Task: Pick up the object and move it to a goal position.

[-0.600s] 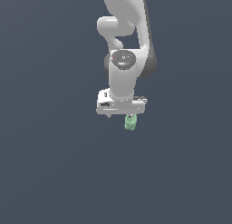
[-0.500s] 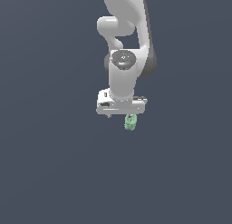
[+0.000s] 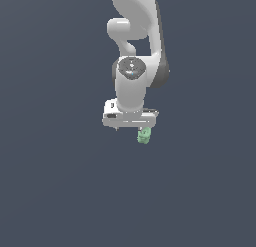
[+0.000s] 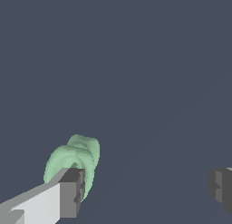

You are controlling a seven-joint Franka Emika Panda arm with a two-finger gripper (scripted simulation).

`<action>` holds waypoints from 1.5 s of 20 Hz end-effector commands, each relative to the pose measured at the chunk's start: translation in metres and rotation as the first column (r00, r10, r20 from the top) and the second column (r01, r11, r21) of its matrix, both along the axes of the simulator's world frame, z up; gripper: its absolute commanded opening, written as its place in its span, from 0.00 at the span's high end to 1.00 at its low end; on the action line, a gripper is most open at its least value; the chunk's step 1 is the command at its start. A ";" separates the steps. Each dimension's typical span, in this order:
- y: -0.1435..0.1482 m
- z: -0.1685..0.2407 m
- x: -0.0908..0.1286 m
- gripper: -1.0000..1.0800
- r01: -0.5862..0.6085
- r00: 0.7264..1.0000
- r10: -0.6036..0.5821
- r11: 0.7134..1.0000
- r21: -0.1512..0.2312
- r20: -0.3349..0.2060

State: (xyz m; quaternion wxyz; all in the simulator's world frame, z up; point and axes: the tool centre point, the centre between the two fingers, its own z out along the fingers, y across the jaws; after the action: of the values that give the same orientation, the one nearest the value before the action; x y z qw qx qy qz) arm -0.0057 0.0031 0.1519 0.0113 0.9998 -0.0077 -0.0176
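A pale mint-green lumpy object [image 4: 74, 162] is sitting against one grey-tipped white finger [image 4: 68, 193] of the end effector [image 4: 145, 189]. The other finger's dark pad [image 4: 221, 187] is showing well apart from it, across a wide open gap. Plain dark blue-grey background is filling everything else.
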 end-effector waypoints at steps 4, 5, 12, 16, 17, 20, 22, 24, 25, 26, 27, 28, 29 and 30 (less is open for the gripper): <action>0.000 -0.001 0.000 0.04 0.004 1.000 -0.004 1.000 -0.001 0.001; 0.001 -0.001 0.000 0.04 0.006 1.000 -0.006 1.000 -0.001 0.001; 0.016 -0.011 -0.007 0.04 0.045 0.999 -0.045 0.999 0.003 0.008; 0.032 -0.022 -0.014 0.04 0.086 0.996 -0.086 0.996 0.006 0.015; 0.036 -0.025 -0.016 0.04 0.098 0.995 -0.099 0.995 0.008 0.017; 0.051 -0.034 -0.024 0.04 0.138 0.990 -0.139 0.990 0.012 0.024; 0.059 -0.040 -0.029 0.04 0.161 0.986 -0.162 0.987 0.015 0.027; 0.065 -0.044 -0.033 0.04 0.181 0.983 -0.181 0.983 0.017 0.030; 0.068 -0.046 -0.035 0.04 0.189 0.981 -0.190 0.982 0.018 0.031; 0.071 -0.048 -0.037 0.04 0.197 0.980 -0.198 0.980 0.019 0.032; 0.073 -0.050 -0.038 0.04 0.204 0.978 -0.204 0.979 0.020 0.033; 0.075 -0.051 -0.040 0.04 0.209 0.977 -0.210 0.978 0.020 0.033; 0.076 -0.052 -0.041 0.04 0.214 0.976 -0.215 0.977 0.021 0.034; 0.078 -0.053 -0.042 0.04 0.218 0.975 -0.219 0.976 0.021 0.035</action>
State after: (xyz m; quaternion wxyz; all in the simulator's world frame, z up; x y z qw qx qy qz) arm -0.0459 0.0785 0.1006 0.0009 0.9936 -0.1129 -0.0014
